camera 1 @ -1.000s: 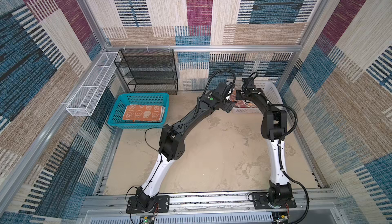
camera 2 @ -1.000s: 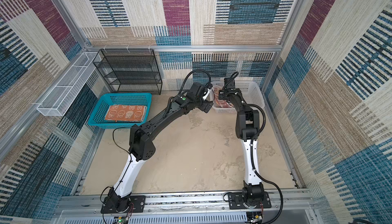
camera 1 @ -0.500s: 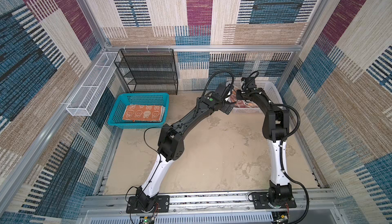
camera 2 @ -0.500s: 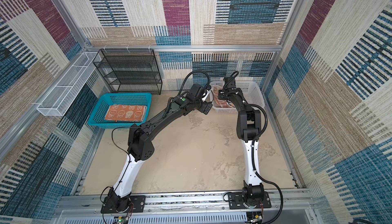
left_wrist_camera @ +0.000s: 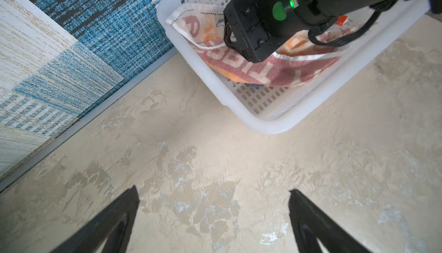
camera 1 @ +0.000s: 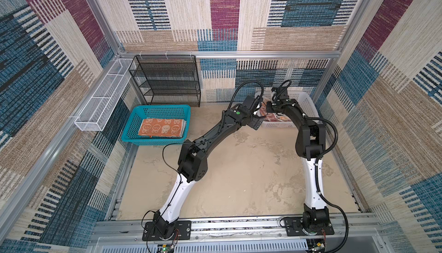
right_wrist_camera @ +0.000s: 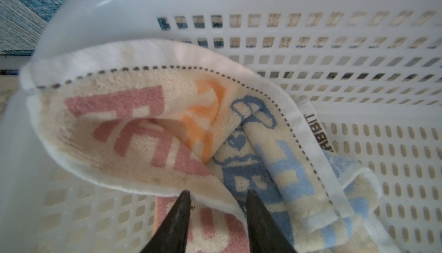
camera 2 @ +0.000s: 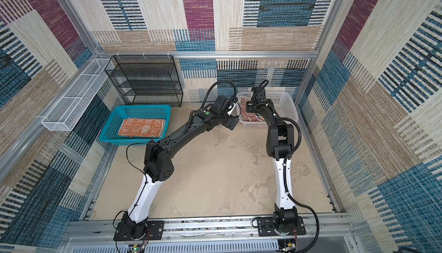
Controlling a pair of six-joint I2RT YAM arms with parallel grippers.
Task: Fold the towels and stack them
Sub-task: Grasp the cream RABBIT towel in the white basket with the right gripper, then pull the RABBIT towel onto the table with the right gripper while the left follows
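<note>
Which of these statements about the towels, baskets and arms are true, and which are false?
1. The orange towel lies folded in the blue basket. True.
2. The left jaws stand wide open above the table. True.
3. The lettered towel lies on the table. False: it lies crumpled in the white basket.
4. The right arm reaches into the blue basket. False: it reaches into the white basket.

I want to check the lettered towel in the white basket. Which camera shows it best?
The right wrist view: the towel is close, its letters and dotted hem clear. The left wrist view shows it partly behind the right arm; both top views show a glimpse.
</note>
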